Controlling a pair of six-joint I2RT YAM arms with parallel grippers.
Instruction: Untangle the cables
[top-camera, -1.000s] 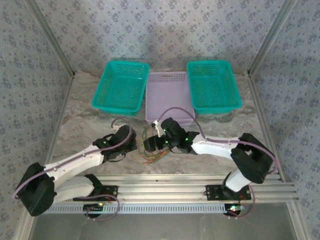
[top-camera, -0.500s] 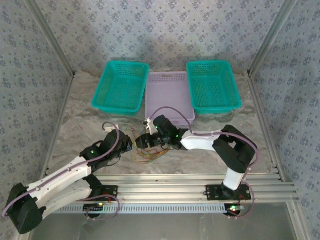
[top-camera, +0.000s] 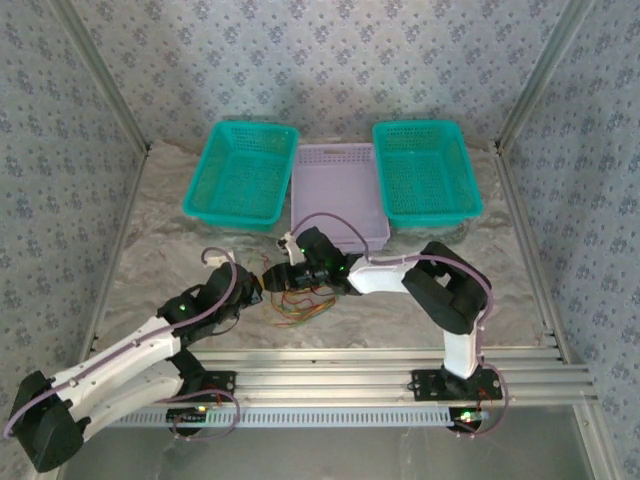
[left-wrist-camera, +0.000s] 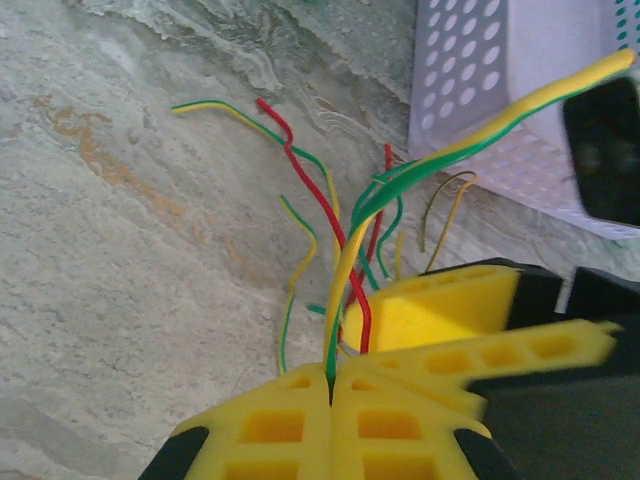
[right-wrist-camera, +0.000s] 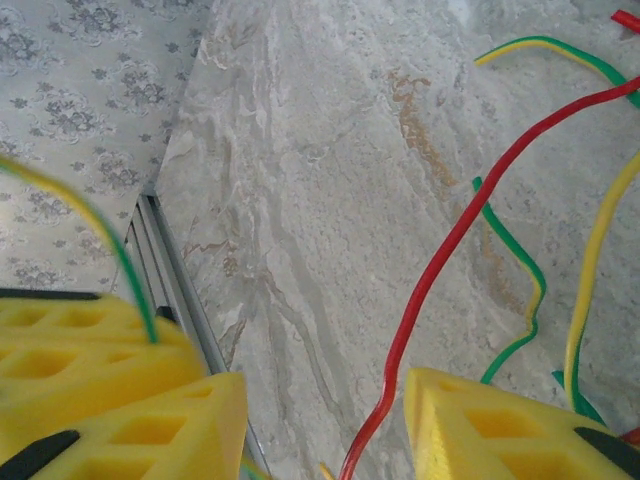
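We see a marble-patterned table (top-camera: 170, 260) with three baskets along its far side: a teal basket (top-camera: 205, 185) on the left, a lilac basket (top-camera: 335, 150) in the middle and a second teal basket (top-camera: 472, 195) on the right. The left arm (top-camera: 120, 355) reaches in from the near left corner. The right arm (top-camera: 455, 295) folds at its elbow and stretches leftward, so both tips meet just in front of the lilac basket. There the left gripper (top-camera: 255, 285) and the right gripper (top-camera: 280, 275) sit just beside each other, over the left edge of the cables (top-camera: 305, 305). These lie in a loose tangle of red, yellow and green strands on the bare table, near the lilac basket's front wall and apart from both teal ones.

In the left wrist view we find the left gripper (left-wrist-camera: 331, 378) closed tight. Its yellow pads press together on a yellow-and-green cable (left-wrist-camera: 470, 140), which rises from the pinch and sweeps up to the right across the lilac basket.

In the right wrist view the right gripper (right-wrist-camera: 325, 430) stands partly open. Its fingers (right-wrist-camera: 500, 440) are well apart, and a red cable (right-wrist-camera: 445, 260) runs down through the gap between them. We cannot tell whether that cable touches either finger, but it is not clamped.
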